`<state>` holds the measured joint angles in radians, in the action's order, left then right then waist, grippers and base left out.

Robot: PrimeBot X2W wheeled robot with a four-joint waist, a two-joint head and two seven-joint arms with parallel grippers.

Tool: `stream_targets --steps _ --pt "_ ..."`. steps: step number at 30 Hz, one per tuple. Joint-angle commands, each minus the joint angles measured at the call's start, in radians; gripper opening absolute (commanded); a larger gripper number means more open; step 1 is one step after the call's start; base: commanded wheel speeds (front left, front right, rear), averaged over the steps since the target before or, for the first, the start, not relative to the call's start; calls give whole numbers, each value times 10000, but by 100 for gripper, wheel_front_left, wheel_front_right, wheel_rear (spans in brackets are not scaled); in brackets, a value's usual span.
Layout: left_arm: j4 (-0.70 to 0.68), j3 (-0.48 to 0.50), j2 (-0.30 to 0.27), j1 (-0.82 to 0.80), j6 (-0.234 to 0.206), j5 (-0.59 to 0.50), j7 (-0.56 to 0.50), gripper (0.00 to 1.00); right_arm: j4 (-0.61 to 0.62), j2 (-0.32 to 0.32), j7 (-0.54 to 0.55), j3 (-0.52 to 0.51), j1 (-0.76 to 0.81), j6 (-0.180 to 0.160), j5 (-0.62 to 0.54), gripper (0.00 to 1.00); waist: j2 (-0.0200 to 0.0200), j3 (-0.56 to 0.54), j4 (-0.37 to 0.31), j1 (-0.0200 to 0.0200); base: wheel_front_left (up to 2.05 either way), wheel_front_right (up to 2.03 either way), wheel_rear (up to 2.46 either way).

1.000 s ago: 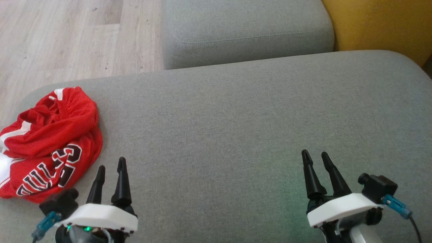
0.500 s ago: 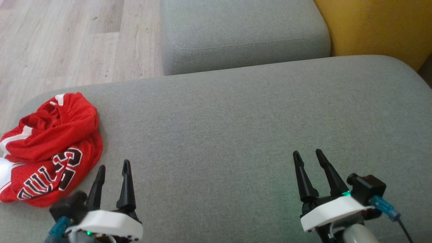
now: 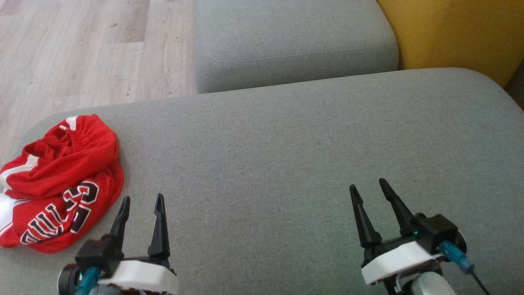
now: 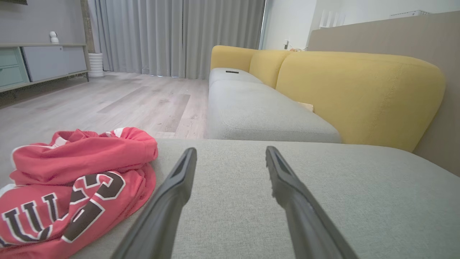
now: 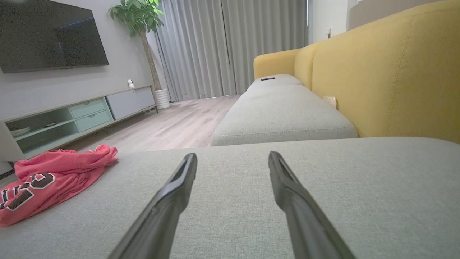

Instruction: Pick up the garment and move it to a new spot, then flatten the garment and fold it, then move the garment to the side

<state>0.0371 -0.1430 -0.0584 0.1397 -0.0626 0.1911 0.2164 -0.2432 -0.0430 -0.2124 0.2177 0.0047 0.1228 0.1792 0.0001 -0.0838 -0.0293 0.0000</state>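
**Work surface.** The large grey cushion (image 3: 286,139) carries the task item and lies under both grippers. All positions below are referenced to this cushion.

**Garment** (image 3: 61,180). A red mesh jersey with white trim and black, white-edged lettering. It lies crumpled in a heap on the left end of the cushion, against the left edge and nearer the far edge than the front edge. Part of the lettering faces up and the rest is lost in the folds. The item is neither flattened nor folded.

**Left gripper** (image 3: 143,197). Located over the front-left part of the cushion, with its fingers pointing toward the far edge. The jaws are released and hold nothing, and bare cushion fabric shows between the two fingers. The finger nearer the cushion's left end sits just beside the hem of the garment. Whether it touches the cloth cannot be told.

**Right gripper** (image 3: 367,184). Located over the front-right part of the cushion, well apart from the garment. Its fingers point toward the far edge and lean slightly toward the left end. The jaws are released and empty, with cushion fabric showing between them.

**Surroundings.** A second grey cushion (image 3: 286,37) adjoins the far edge of the large cushion. A yellow backrest (image 3: 458,32) runs along its right side. Wooden floor (image 3: 82,49) lies beyond its far-left corner. In the right wrist view, a television (image 5: 50,34) hangs above a low cabinet (image 5: 72,115) across the floor from the cushion's left end
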Motion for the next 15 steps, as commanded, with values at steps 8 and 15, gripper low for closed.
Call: stream_targets --steps 8,15 --pt "-293 299 -31 -219 -40 -1125 369 100 327 -71 -408 55 -351 77 -1215 100 -1 -24 71 0 0 0 0" --pt "-267 396 1 -195 -16 -1513 454 100 297 -72 -494 -6 -340 79 -1547 100 -1 2 86 0 0 0 0"
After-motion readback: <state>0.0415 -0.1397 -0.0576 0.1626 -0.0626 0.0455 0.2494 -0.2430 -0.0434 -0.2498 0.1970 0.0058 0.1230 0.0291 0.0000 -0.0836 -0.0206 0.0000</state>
